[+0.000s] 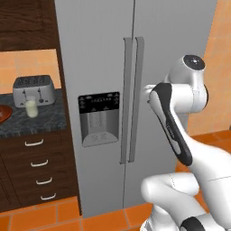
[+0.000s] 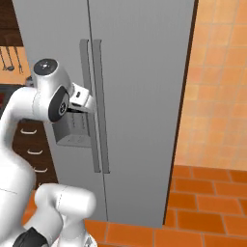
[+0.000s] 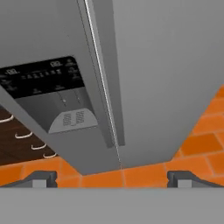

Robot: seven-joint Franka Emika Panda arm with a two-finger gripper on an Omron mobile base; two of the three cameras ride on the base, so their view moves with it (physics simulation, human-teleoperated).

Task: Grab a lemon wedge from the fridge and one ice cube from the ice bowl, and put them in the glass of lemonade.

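Facing the fridge, the white arm rises from the base, bends at a dark-trimmed elbow and reaches forward at about the height of the black dispenser panel. In the right base view the wrist ends just in front of the left door, close beside the pair of long vertical handles, which run down the seam between the two closed doors. The hand is tilted downward: its own camera looks along the door fronts toward the orange floor tiles, with the dispenser recess to one side and the handles running through the middle.

The gripper holds nothing; its two dark fingertips stand far apart at the bottom corners of the hand view, wide open and touching no part of the fridge.

To the left of the fridge, a dark stone counter carries a silver toaster against the back wall. The glass of lemonade stands upright just in front of the toaster, away from the counter's front edge. At the counter's left end, a sliver of the brown ice bowl shows. Below the counter, dark wooden drawers are all shut.
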